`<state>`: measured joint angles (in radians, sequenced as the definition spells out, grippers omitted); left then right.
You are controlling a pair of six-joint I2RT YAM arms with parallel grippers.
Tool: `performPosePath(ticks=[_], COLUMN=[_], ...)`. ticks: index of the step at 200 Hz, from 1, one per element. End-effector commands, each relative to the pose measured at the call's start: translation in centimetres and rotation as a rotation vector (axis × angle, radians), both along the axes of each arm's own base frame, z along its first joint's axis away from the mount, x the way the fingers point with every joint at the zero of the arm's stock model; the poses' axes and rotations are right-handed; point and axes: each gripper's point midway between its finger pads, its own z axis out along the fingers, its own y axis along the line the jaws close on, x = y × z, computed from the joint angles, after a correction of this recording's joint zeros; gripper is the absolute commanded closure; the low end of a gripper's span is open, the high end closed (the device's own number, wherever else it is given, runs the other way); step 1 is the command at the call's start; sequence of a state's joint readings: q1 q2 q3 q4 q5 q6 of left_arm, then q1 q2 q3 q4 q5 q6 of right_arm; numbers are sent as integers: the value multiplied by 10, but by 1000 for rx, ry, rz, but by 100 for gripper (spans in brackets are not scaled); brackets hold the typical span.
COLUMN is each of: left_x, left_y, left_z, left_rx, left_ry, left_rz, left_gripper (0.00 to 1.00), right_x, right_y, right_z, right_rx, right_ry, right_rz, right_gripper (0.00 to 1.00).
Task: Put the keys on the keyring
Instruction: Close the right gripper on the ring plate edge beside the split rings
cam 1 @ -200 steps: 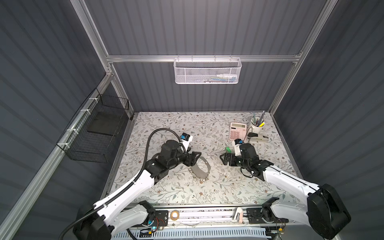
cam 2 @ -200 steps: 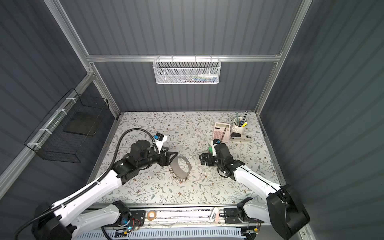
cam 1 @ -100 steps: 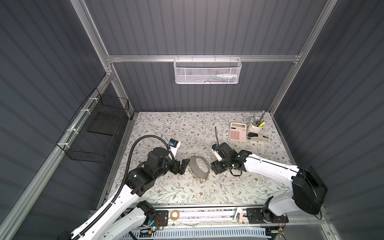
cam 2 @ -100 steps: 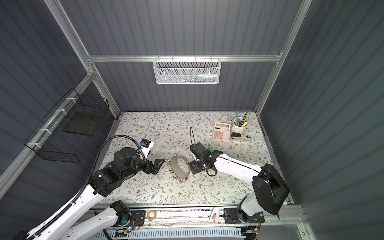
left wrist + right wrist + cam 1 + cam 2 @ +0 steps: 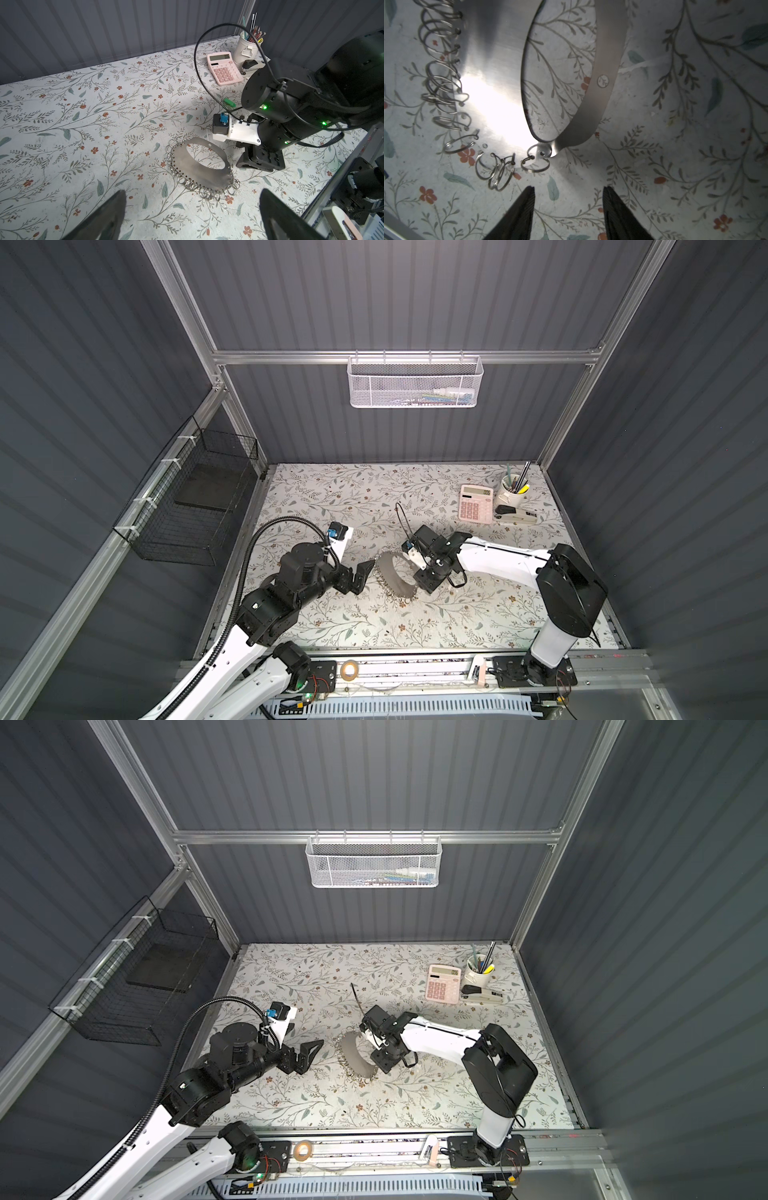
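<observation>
The left end effector (image 5: 363, 577) hangs with its jaws spread wide and empty, just short of the keyring's fringed edge. The keyring (image 5: 185, 164) lies flat mid-tabletop (image 5: 332, 497), with open room in front and behind. The right end effector (image 5: 568, 190) stands at its right edge, jaws apart, gripping nothing. The green key (image 5: 229, 102) lies beyond that arm, toward the pink calculator (image 5: 224, 66).

My left arm (image 5: 266, 614) stretched high toward centre, left gripper (image 5: 361, 577) jaws spread wide, my right arm (image 5: 498, 562) bent inward, right gripper (image 5: 569, 189) pointing down, jaws partly apart, nothing between
</observation>
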<state>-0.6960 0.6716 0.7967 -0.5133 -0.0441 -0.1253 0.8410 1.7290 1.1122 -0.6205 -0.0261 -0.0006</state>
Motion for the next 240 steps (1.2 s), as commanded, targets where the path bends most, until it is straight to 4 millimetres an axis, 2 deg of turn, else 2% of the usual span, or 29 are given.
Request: performPosePath(ticks=[1,42,69,144,240], left_x=[-6,-8,-7,-7,-7], left_y=[-1,1,1,0,-2], left_z=[-3,0,-1,-2,-4], left_rx=[10,4,5,11,10], left_ry=[0,-11,-10,-6,-1], left_rz=[-31,-29,-29,-29,-41], left_gripper=[0,0,0,0,0], right_x=[-8,1,5,6,-1], right_y=[12,18,21,27,25], right_z=[10,14,8,0,-13], right_rx=[39,26,-1,1,9], right_ry=[3,-56,-62,-50,-11], right_rz=[84,121,139,153,116], right_gripper=[45,42,43,51,69])
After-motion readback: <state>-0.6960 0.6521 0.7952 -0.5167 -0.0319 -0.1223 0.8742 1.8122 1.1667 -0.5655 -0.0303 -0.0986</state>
